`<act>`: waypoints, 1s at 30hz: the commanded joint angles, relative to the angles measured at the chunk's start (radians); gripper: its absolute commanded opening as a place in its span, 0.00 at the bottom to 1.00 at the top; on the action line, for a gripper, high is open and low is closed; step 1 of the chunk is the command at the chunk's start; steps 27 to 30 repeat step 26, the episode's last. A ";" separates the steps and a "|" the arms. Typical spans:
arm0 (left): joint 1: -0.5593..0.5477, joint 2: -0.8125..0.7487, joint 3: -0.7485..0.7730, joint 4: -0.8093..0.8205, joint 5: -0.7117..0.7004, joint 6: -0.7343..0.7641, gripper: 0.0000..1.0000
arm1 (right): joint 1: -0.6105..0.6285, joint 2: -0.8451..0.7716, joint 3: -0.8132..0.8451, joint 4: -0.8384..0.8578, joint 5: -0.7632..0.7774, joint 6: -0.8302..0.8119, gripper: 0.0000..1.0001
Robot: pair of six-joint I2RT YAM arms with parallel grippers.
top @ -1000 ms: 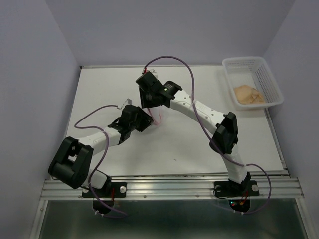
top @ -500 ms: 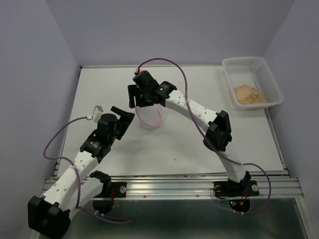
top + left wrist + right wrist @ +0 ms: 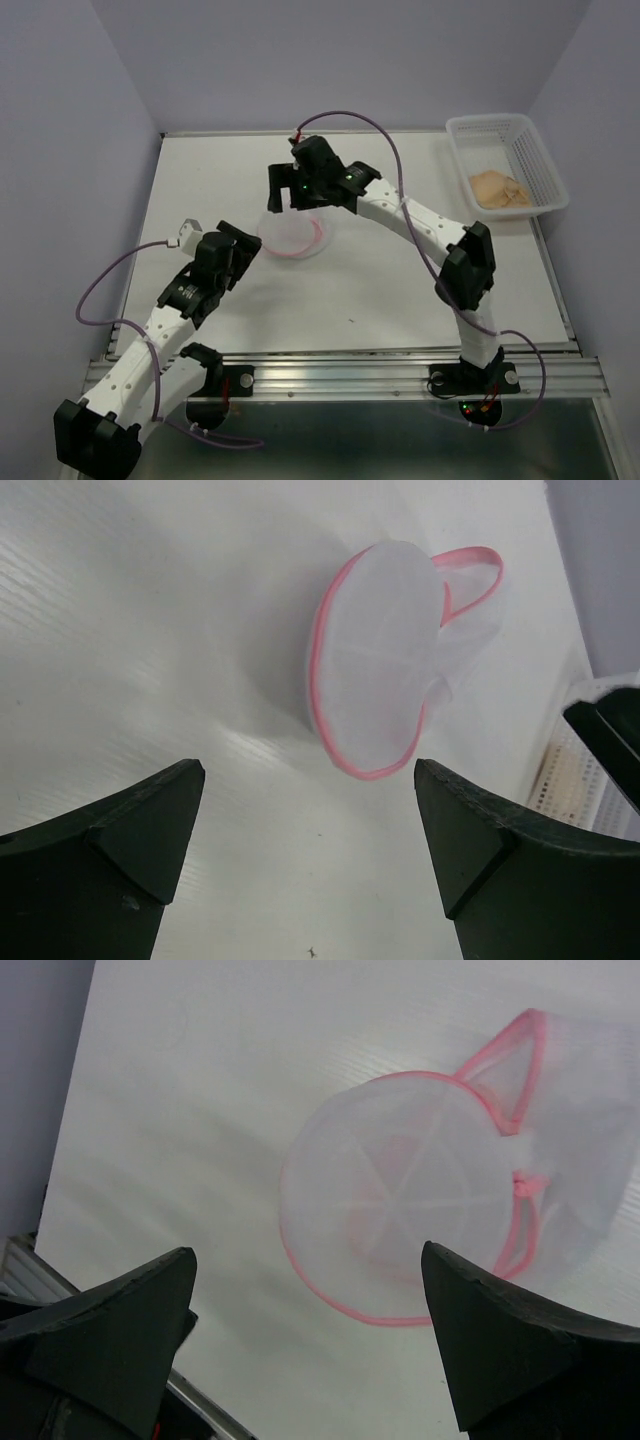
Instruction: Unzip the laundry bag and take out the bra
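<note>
Over the desk [image 3: 350,290], from the top camera, the laundry bag [image 3: 292,238] lies between both arms. The right end effector [image 3: 283,198] hovers just beyond the bag's far edge, seemingly nearer. The left end effector [image 3: 240,247] sits near its left side. The bra [image 3: 500,189] rests in the white basket [image 3: 488,119], well apart from the bag.

From the left wrist, the bag [image 3: 375,670] lies ahead, its oval pointing away, with the end effector [image 3: 308,810] wide and empty.

From the right wrist, the bag [image 3: 400,1200] lies directly beneath the end effector [image 3: 307,1260], also wide and empty, with the pink-edged flap open.
</note>
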 commanded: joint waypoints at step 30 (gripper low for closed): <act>0.044 0.091 0.215 -0.020 -0.093 0.187 0.99 | -0.510 -1.255 -1.341 0.358 0.401 0.093 1.00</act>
